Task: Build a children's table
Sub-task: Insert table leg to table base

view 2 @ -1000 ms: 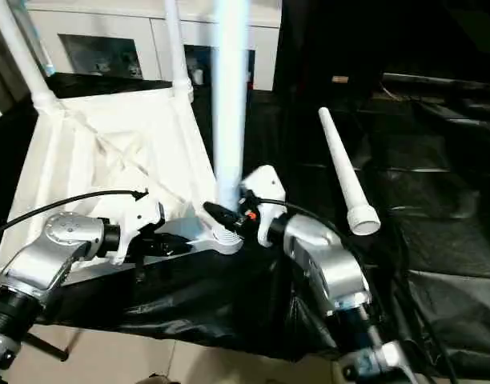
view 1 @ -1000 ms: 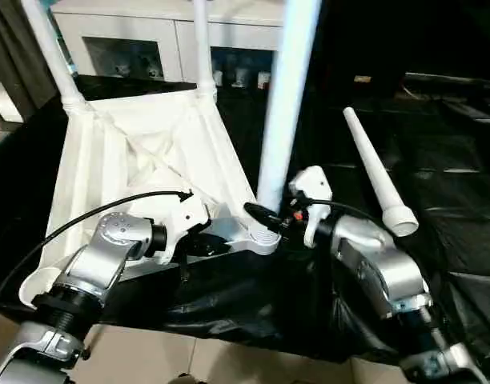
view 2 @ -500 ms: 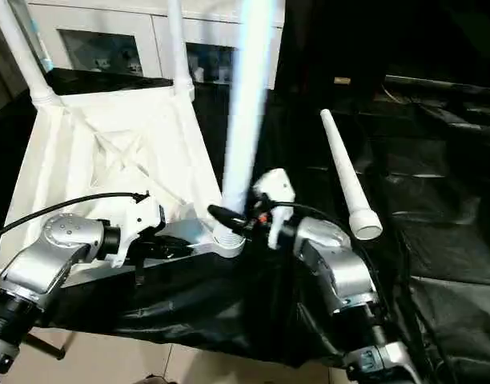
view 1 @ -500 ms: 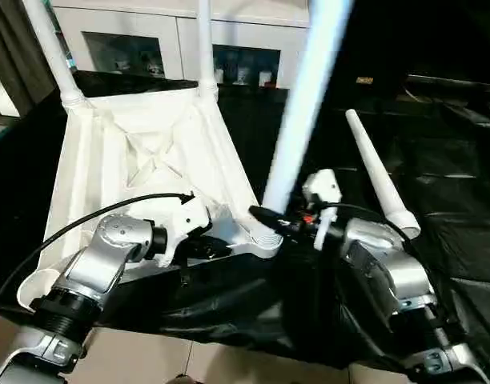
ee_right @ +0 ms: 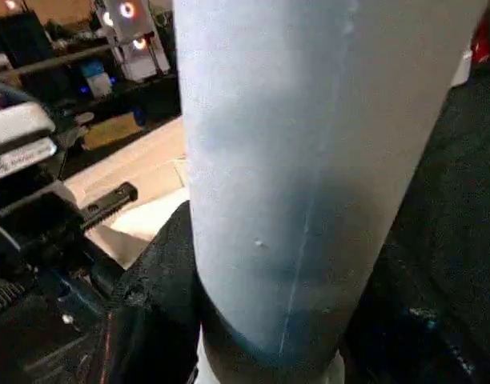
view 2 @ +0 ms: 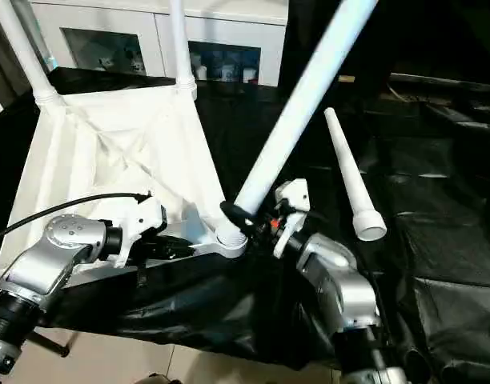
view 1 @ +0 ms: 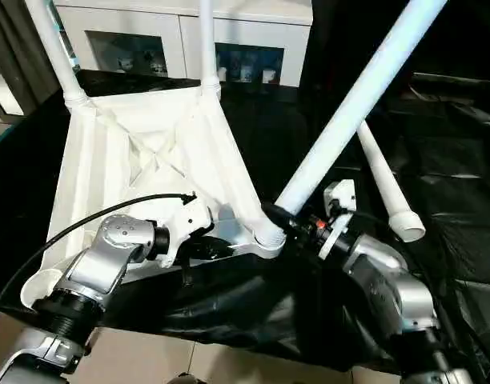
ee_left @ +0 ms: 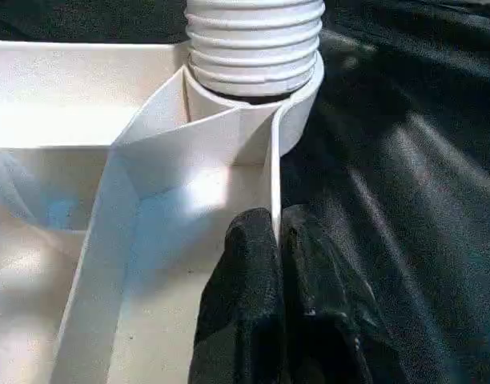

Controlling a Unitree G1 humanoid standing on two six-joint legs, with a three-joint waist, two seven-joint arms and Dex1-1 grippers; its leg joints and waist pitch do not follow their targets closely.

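Note:
The children's table top [view 1: 141,152] lies upside down on black cloth, with two white legs [view 1: 57,56] [view 1: 205,40] standing in its far corner sockets. A third leg [view 1: 349,104] leans steeply to the right, its ribbed end [ee_left: 253,40] at the near right corner socket [view 1: 265,238]. My right gripper [view 1: 287,218] is shut on this leg [ee_right: 309,160] just above the socket. My left gripper [view 1: 213,248] is shut on the thin rim wall [ee_left: 273,184] of the table top beside that socket. A further leg [view 1: 385,180] lies loose on the cloth at right.
A white cabinet [view 1: 181,44] with glass-fronted compartments stands behind the table top. Black cloth [view 1: 453,160] covers the work surface and hangs over its front edge, with pale floor [view 1: 149,360] below. Dark shelving runs along the back right.
The leg in my right gripper has tipped from nearly upright to leaning far right, its base staying at the socket. My right wrist turned with it. The left gripper kept its place.

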